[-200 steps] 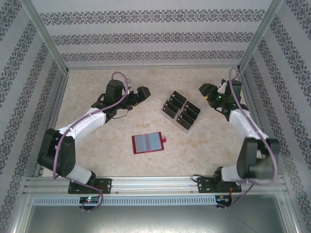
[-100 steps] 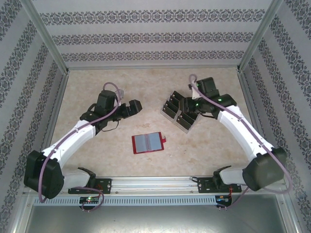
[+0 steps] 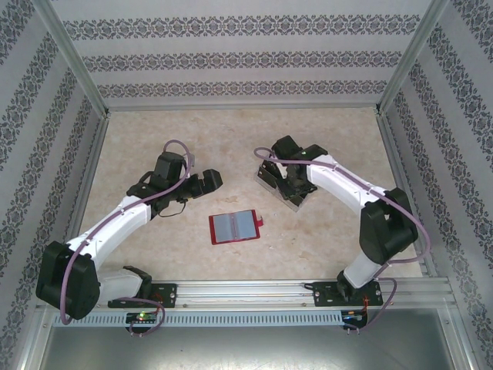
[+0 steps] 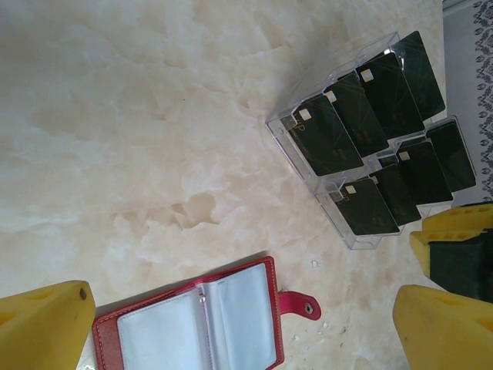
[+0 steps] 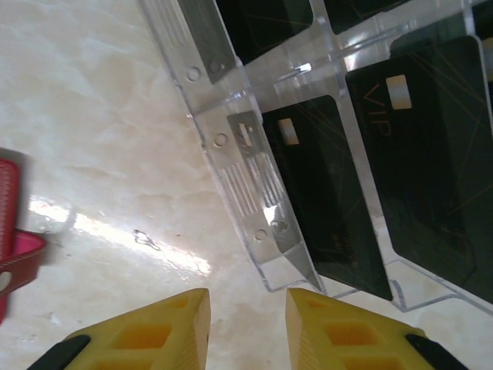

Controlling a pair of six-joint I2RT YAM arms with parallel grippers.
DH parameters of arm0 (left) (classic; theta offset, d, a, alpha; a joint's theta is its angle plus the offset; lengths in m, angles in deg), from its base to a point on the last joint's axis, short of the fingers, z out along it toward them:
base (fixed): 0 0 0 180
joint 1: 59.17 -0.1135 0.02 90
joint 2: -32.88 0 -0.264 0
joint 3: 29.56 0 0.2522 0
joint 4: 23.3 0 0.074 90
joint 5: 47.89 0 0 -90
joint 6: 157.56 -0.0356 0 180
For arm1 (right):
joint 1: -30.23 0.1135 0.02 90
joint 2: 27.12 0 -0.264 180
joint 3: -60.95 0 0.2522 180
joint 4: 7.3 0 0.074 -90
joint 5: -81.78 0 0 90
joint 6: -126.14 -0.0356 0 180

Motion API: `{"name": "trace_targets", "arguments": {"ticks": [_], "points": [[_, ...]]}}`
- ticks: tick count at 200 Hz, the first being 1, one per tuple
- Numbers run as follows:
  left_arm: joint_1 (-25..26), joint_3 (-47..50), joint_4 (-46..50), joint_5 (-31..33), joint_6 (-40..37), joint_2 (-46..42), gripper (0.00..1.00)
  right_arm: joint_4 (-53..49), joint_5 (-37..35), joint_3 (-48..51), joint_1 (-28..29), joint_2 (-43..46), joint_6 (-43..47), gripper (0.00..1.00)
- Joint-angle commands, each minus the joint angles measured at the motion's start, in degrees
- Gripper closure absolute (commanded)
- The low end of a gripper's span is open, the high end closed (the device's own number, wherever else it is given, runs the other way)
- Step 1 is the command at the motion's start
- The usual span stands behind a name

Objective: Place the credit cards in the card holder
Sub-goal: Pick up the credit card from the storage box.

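The card holder [image 3: 234, 227] is a red wallet lying open on the table, its grey pockets [image 4: 192, 320] up and its snap tab [image 4: 302, 305] pointing right. Several black credit cards [image 4: 370, 139] stand in a clear tray [image 3: 264, 177]. My left gripper [image 3: 208, 183] hovers left of the tray; it [image 4: 243, 308] is wide open above the wallet and holds nothing. My right gripper [image 3: 296, 191] is at the tray's near corner [image 5: 285, 277]. Its jaws [image 5: 248, 308] stand a little apart over bare table, next to the nearest card [image 5: 331, 200].
Patterned walls and metal rails close in the table on three sides. Bare marble-look tabletop [image 3: 154, 139] lies left of and behind the left arm. The right arm [image 3: 339, 173] arches over the tray from the right.
The right arm has swung slightly left and nearer over the tray, and its jaws have narrowed. The left arm has drawn slightly nearer and lower.
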Motion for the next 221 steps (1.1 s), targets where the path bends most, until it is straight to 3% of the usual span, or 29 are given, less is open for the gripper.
{"name": "trace_targets", "arguments": {"ticks": [1, 163, 221], "points": [[-0.29, 0.65, -0.41, 0.11, -1.02, -0.28, 0.00, -1.76, -4.17, -2.00, 0.47, -1.73, 1.75, 0.68], [-0.30, 0.77, -2.15, -0.80, -0.49, 1.17, 0.00, 0.34, -7.10, -2.33, 0.39, -9.78, 2.95, 0.69], [-0.42, 0.46, -2.35, -0.81, -0.37, 1.68, 0.00, 0.67, -5.72, -1.50, 0.21, -9.87, 3.20, 0.76]]}}
